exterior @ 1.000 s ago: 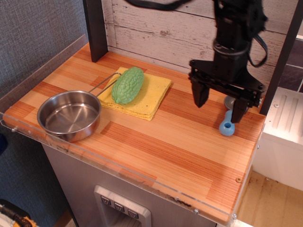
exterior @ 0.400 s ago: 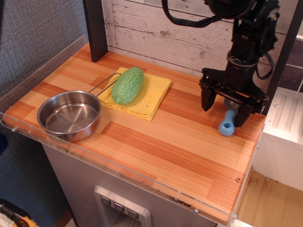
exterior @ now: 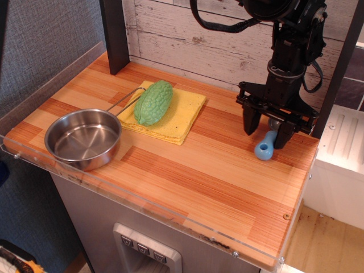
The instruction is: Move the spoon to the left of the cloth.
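Note:
The spoon [exterior: 263,151] lies at the table's right side. Its light-blue handle end with the hole points toward the front, and its grey bowl [exterior: 275,123] is mostly hidden behind the gripper. My gripper [exterior: 266,139] is lowered over the spoon, with one black finger on each side of the handle. The jaws are still well apart, and a small gap shows on the left side. The yellow cloth [exterior: 182,111] lies flat at the table's back middle, well to the left of the spoon.
A bumpy green vegetable [exterior: 152,102] lies on the cloth's left part. A steel pan [exterior: 83,138] with a wire handle stands at the front left. A dark post [exterior: 115,34] stands at the back left, and a plank wall [exterior: 187,34] runs behind.
My gripper has come down around the spoon and its jaws have narrowed. The spoon's handle end has shifted a little to the left.

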